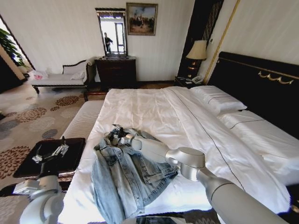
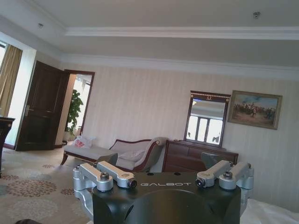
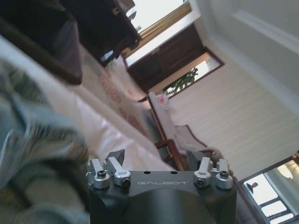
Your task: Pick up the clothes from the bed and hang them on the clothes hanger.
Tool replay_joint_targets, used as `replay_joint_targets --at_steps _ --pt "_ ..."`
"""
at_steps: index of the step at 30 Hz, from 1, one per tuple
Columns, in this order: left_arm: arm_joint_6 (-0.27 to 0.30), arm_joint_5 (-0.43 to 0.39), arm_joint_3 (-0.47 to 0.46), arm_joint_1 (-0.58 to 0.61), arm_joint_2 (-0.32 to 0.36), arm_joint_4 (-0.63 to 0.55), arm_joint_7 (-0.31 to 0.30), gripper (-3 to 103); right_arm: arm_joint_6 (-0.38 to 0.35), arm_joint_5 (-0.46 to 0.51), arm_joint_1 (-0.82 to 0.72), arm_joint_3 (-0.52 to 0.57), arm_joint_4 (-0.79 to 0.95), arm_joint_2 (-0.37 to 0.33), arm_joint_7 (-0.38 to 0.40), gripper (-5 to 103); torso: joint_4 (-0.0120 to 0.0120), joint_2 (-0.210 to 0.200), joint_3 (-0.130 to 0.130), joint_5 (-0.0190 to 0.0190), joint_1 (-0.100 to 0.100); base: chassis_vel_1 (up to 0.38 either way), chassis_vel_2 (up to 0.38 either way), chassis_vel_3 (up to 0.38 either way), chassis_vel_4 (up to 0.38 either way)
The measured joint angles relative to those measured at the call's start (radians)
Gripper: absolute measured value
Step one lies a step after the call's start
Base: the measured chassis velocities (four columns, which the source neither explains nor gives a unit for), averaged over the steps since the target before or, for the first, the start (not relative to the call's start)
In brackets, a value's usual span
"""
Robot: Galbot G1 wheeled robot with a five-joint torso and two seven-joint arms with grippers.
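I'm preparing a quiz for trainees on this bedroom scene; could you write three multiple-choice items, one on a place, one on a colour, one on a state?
1. Where does the denim jacket lie?
A. On the bed near its foot edge
B. On the chaise by the wall
C. On the carpet

2. What colour are the bed sheets?
A. Grey
B. White
C. Dark brown

3. How do the right gripper fingers stand?
A. Open
B. Shut on a pillow
C. Shut on a lamp

Answers: 1 A, the head view shows the jacket spread on the sheet at the near edge. 2 B, the sheets and pillows are white. 3 A, the right wrist view shows its fingers apart with nothing between them. The left gripper waits beside the bed.
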Motion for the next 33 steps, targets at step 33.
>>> replay_joint_targets --at_steps 33 --pt "0.041 -0.011 0.048 -0.048 0.020 -0.009 -0.009 100 0.089 1.053 -0.295 0.149 0.974 -0.931 -0.355 100 -0.0002 0.000 0.000 0.0010 0.000 0.000 0.000 0.000 0.000"
